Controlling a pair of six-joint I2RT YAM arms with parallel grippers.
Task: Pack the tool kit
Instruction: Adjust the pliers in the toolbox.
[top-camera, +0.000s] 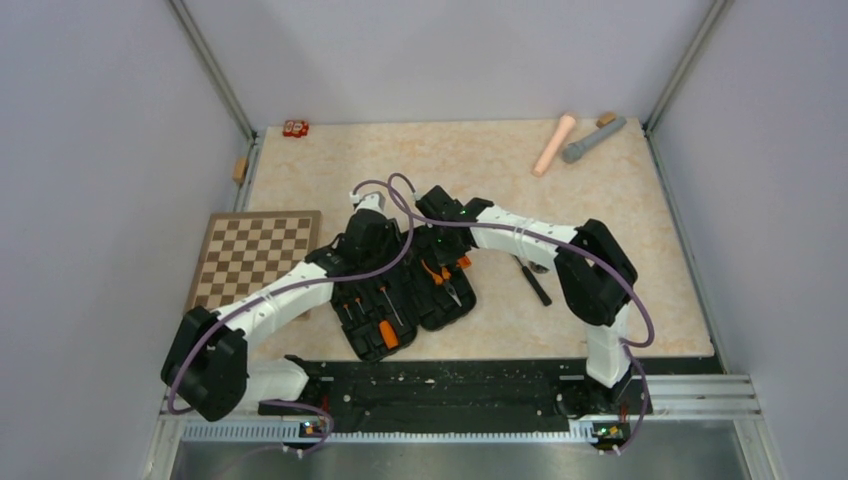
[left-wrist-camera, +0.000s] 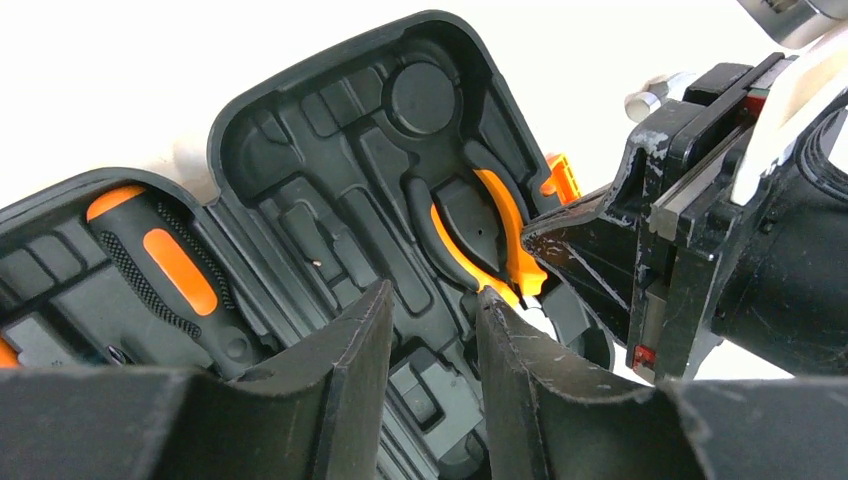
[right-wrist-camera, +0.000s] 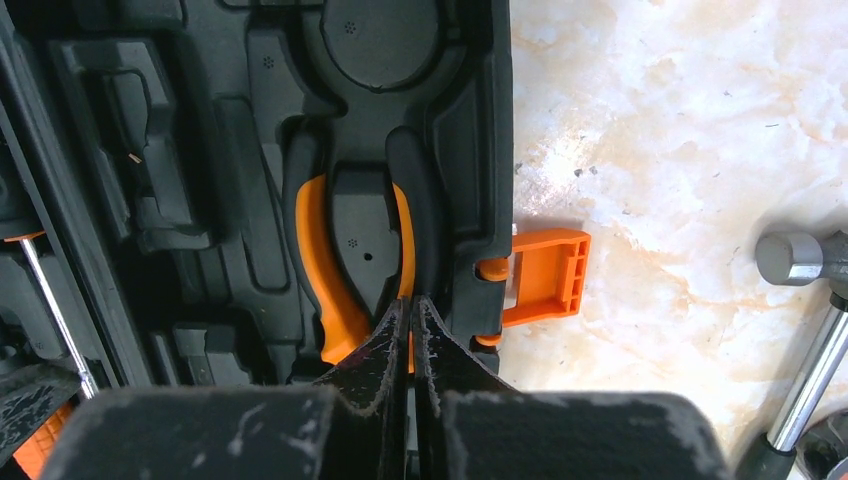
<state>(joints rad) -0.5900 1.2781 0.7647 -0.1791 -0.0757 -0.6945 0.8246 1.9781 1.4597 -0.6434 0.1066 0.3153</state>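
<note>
The black tool kit case lies open at the table's middle, both halves up. Orange-and-black pliers sit in a moulded slot of the right half; they also show in the left wrist view. An orange-and-black screwdriver lies in the left half. The orange latch sticks out on the right. My right gripper is shut, its tips touching the pliers' right handle. My left gripper is open and empty, just above the right half's slots.
A hammer with a metal head lies on the table right of the case. The brown chessboard is at the left. The pink cylinder and grey cylinder lie at the back right.
</note>
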